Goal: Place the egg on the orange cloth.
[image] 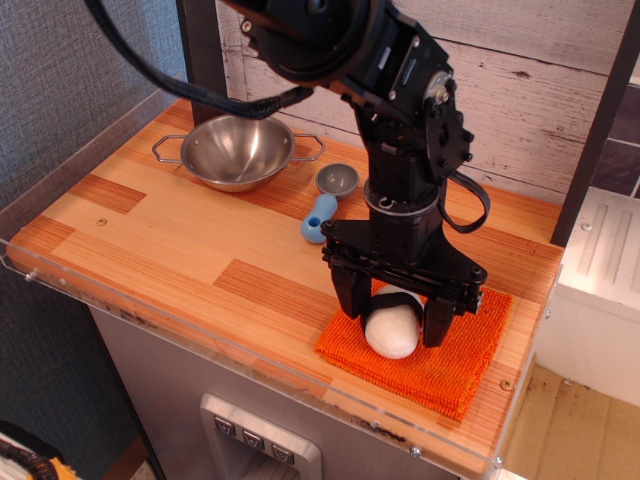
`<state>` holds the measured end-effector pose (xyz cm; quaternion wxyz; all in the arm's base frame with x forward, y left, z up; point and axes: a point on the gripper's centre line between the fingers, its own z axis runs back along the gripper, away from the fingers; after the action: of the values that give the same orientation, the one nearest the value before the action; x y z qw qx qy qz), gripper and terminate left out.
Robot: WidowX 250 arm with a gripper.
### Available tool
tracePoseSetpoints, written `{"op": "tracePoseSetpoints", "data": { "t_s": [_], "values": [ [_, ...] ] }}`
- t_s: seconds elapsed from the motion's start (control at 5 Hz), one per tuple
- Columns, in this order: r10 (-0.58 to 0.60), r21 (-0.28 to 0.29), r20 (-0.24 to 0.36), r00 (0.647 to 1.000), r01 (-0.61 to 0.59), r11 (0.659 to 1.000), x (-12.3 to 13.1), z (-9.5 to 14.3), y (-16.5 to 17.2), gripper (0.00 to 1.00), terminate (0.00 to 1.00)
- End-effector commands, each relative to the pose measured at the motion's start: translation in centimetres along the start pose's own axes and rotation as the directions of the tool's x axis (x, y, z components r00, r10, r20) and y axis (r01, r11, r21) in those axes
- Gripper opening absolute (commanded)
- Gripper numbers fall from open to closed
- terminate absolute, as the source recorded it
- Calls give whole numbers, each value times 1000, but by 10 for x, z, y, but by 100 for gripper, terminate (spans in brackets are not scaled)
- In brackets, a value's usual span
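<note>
The egg (391, 328), a white oval with a black band showing on its top side, rests on the orange cloth (455, 355), a square ribbed towel near the counter's front right. My gripper (393, 318) is lowered straight over the cloth, its black fingers (349, 292) standing on either side of the egg. The jaws look spread a little wider than the egg, with narrow gaps at both sides. The far part of the cloth is hidden behind the arm.
A blue-handled grey scoop (325, 205) lies behind and left of the cloth. A steel bowl (238, 150) stands at the back left. A clear plastic rim (200, 335) lines the wooden counter's front and left edges. A plank wall stands behind.
</note>
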<state>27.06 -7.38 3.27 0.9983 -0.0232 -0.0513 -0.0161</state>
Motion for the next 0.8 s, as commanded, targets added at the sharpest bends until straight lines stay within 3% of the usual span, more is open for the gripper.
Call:
{"op": "tracePoseSetpoints", "data": {
  "t_s": [0.0, 0.2, 0.4, 0.6],
  "values": [
    [-56, 19, 134, 989, 54, 998, 24, 56, -3, 100, 0],
    [55, -30, 232, 971, -50, 998, 30, 96, 17, 100, 0],
    [141, -36, 190, 972, -137, 990, 21, 104, 50, 100, 0],
    [161, -43, 92, 983, -157, 987, 16, 96, 77, 100, 0]
  ]
}}
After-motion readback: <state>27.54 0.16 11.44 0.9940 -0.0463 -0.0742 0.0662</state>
